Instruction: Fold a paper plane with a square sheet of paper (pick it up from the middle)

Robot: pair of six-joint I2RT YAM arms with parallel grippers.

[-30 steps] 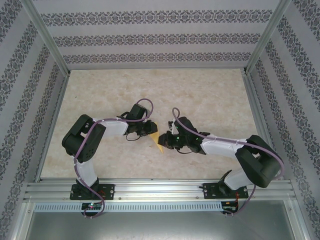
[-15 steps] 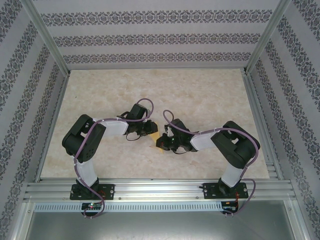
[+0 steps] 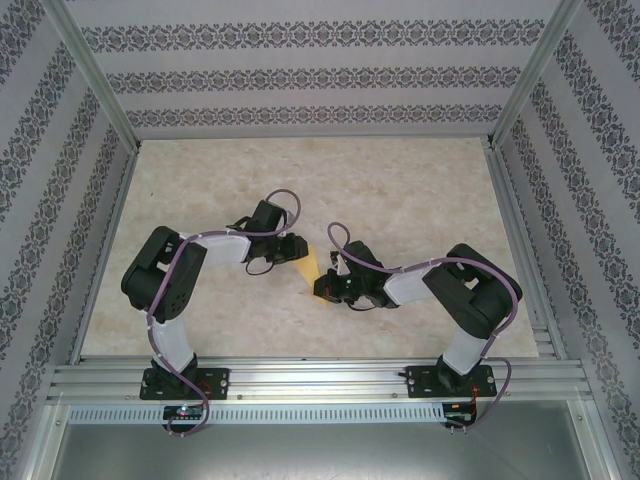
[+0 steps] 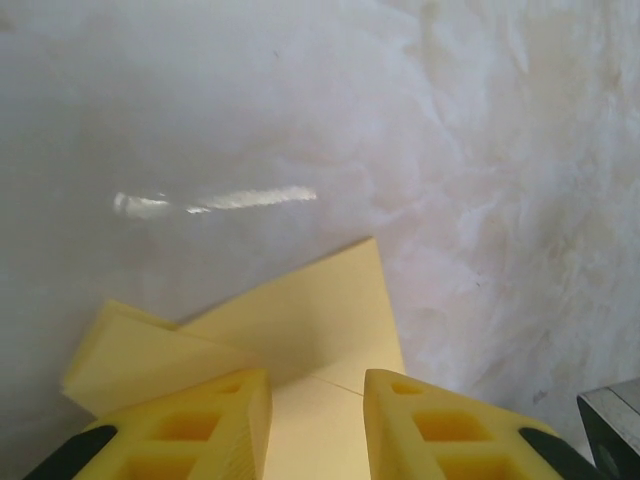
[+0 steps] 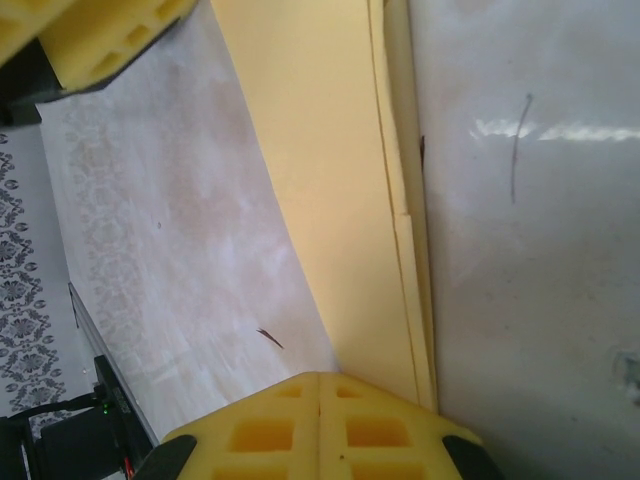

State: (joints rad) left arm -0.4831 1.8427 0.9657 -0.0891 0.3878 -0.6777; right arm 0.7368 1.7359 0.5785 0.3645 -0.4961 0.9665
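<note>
The square sheet of paper [image 3: 308, 265] lies folded into a narrow yellow wedge on the table between my two grippers. In the left wrist view the paper [image 4: 300, 320] shows overlapping folded layers with a fine crease. My left gripper [image 4: 317, 385] stands over its near part, fingers apart, with paper showing in the gap. From above, the left gripper [image 3: 294, 250] is at the paper's upper left end. My right gripper [image 3: 323, 288] is at the lower end. Its fingers [image 5: 318, 382] are pressed together, and the paper [image 5: 330, 170] tapers to a tip that runs under them, not between them.
The table [image 3: 420, 200] is pale marbled and ringed by an aluminium frame [image 3: 300, 375] and patterned walls. My left gripper's yellow finger [image 5: 95, 35] shows at the upper left of the right wrist view. A thin dark fleck [image 5: 268, 338] lies on the table.
The right arm folded its elbow upward and its gripper closed fully at the paper's lower end. The left gripper drew back up and left, opening a little and uncovering more paper.
</note>
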